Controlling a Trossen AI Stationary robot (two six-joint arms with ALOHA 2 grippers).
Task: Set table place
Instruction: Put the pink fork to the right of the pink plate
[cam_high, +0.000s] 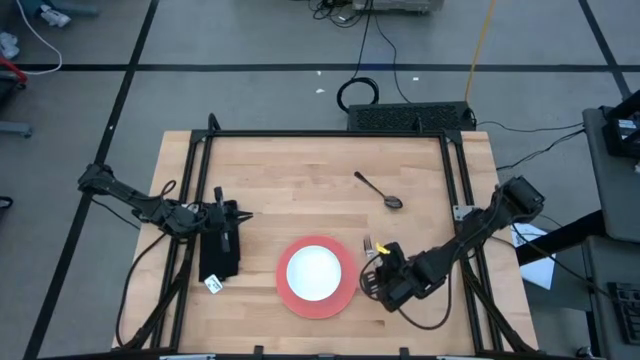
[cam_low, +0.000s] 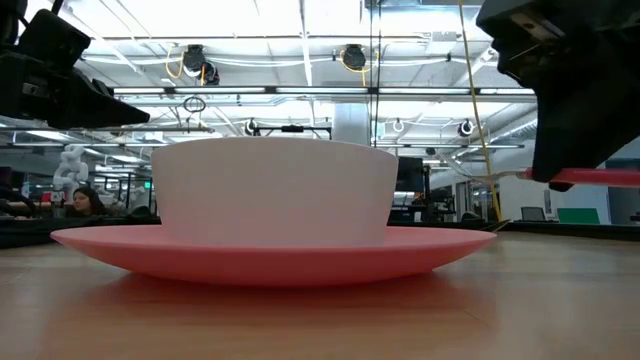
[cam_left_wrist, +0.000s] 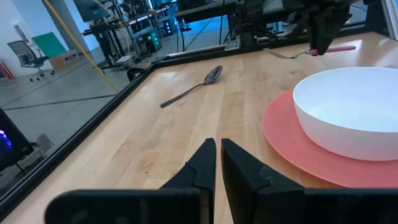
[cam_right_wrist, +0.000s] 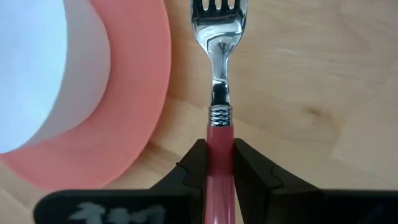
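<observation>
In the high view, the light-wood bench (cam_high: 300, 190) fills the middle of the picture, with black frame rails around it. A pink plate (cam_high: 316, 295) lies near the front edge, and a white bowl (cam_high: 313, 271) stands on it. The right gripper (cam_high: 381, 262) is just beside the plate on its right and holds a fork (cam_high: 368, 243). A spoon (cam_high: 378, 190) lies alone further back. The left gripper (cam_high: 243, 215) waits at the left of the plate, next to a black object (cam_high: 219, 258).

In the low view, the bowl (cam_low: 274, 190) and the plate (cam_low: 270, 252) are very close to the camera. The pink handle of the fork (cam_low: 597, 177) shows at the right, above the bench (cam_low: 320, 320).

In the left wrist view, the left gripper (cam_left_wrist: 218, 152) has its fingers almost together and nothing between them. The spoon (cam_left_wrist: 193, 88) lies ahead.

In the right wrist view, the right gripper (cam_right_wrist: 219, 155) is closed on the fork (cam_right_wrist: 219, 68) at its pink handle, beside the plate (cam_right_wrist: 140, 93).
</observation>
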